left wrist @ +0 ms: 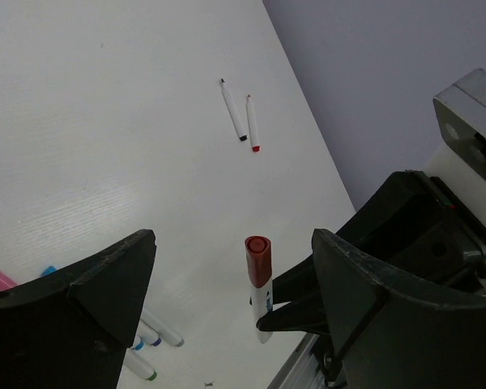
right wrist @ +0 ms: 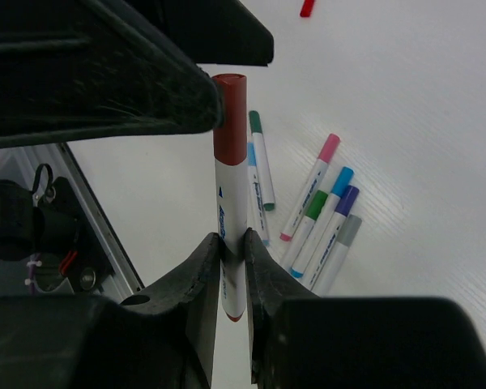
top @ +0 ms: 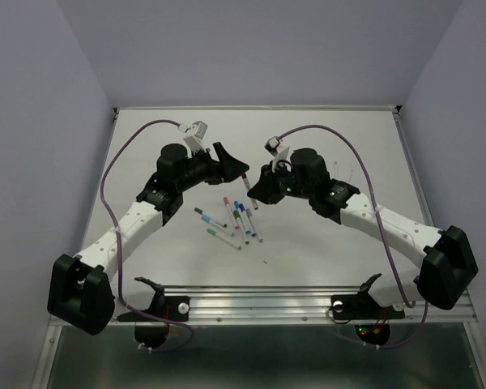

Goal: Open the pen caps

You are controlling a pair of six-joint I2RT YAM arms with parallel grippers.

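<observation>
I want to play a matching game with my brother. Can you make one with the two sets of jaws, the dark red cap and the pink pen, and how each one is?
Things:
1. left jaws
2. right jaws
3. dark red cap
4. pink-capped pen

States:
A. lying on the table
B. shut on the held pen
C. open, around the cap
D. on the held pen, not off yet

Pairs: 1-C, 2-B, 3-D, 4-A

The left arm (top: 134,219) and right arm (top: 393,227) have white links, black joints, a purple cable (top: 104,185) each, and seemingly matte black fingers (left wrist: 81,300)
</observation>
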